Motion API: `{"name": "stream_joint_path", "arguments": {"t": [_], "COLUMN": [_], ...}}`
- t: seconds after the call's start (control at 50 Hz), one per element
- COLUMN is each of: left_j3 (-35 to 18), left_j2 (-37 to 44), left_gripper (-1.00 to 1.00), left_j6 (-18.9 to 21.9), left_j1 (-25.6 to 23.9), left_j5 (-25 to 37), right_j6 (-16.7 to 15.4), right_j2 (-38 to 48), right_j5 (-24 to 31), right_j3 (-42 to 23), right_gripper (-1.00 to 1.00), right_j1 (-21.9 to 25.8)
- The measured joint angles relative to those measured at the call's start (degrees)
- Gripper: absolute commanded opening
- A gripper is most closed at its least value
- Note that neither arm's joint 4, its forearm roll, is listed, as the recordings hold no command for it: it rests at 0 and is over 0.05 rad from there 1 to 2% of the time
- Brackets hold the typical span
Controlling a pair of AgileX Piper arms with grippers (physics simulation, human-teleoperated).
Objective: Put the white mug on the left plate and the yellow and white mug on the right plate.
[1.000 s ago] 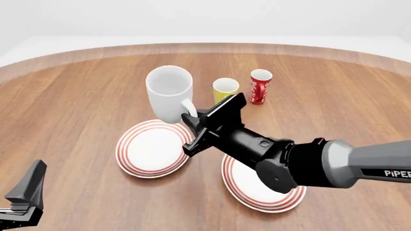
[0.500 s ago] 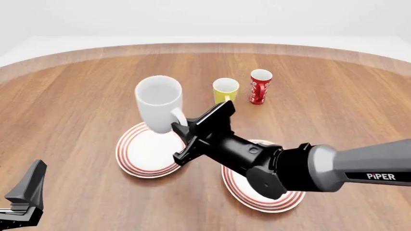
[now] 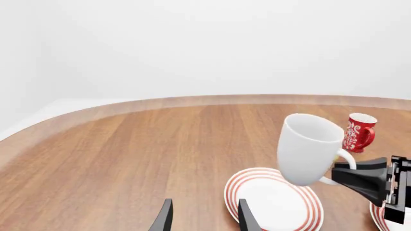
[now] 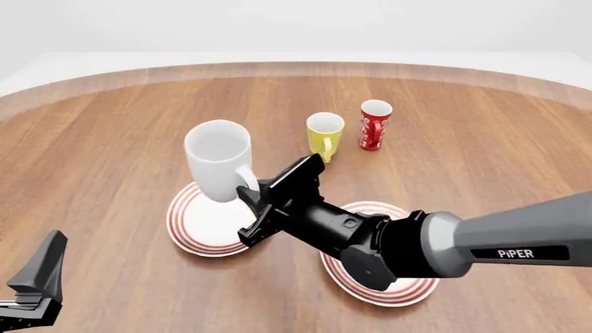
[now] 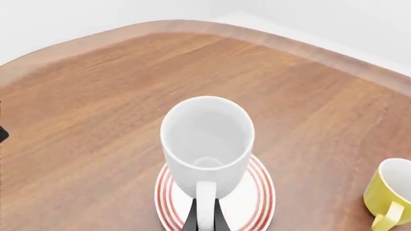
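white mug: I've got it by the handle in the right claw, pinched tight, hanging tilted above the left plate. Looks empty inside.
yellow and white mug: upright on the desk, past both plates, red cup just beside it.
right plate: mostly hidden under my right arm.
left claw: fingers spread, holding nothing, low near the desk's near edge.
room: lots of bare desk left of the left plate.
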Motion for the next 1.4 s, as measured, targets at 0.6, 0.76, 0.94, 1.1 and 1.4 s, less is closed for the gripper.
{"name": "stream_joint_path", "arguments": {"t": [0.6,0.76,0.94,1.1,1.4], "left_j3": [0.0,0.0,0.0,0.0,0.0], "left_j2": [0.0,0.0,0.0,0.0,0.0], "left_gripper": [1.0,1.0,1.0,1.0,1.0], "left_j6": [0.0,0.0,0.0,0.0,0.0], "left_j1": [0.0,0.0,0.0,0.0,0.0], "left_j5": [0.0,0.0,0.0,0.0,0.0], "right_j6": [1.5,1.7,2.0,2.3,2.7], "right_j2": [4.8,6.1,7.5,8.6,10.5], "right_j5": [1.3,1.6,2.0,2.4,3.3], "right_j3": [-3.8,-4.8,-5.8,-6.7,-8.2], "right_gripper": [-1.0,-1.0,-1.0,-1.0,-1.0], "right_j1": [0.8,0.7,0.4,0.1,-0.5]}}
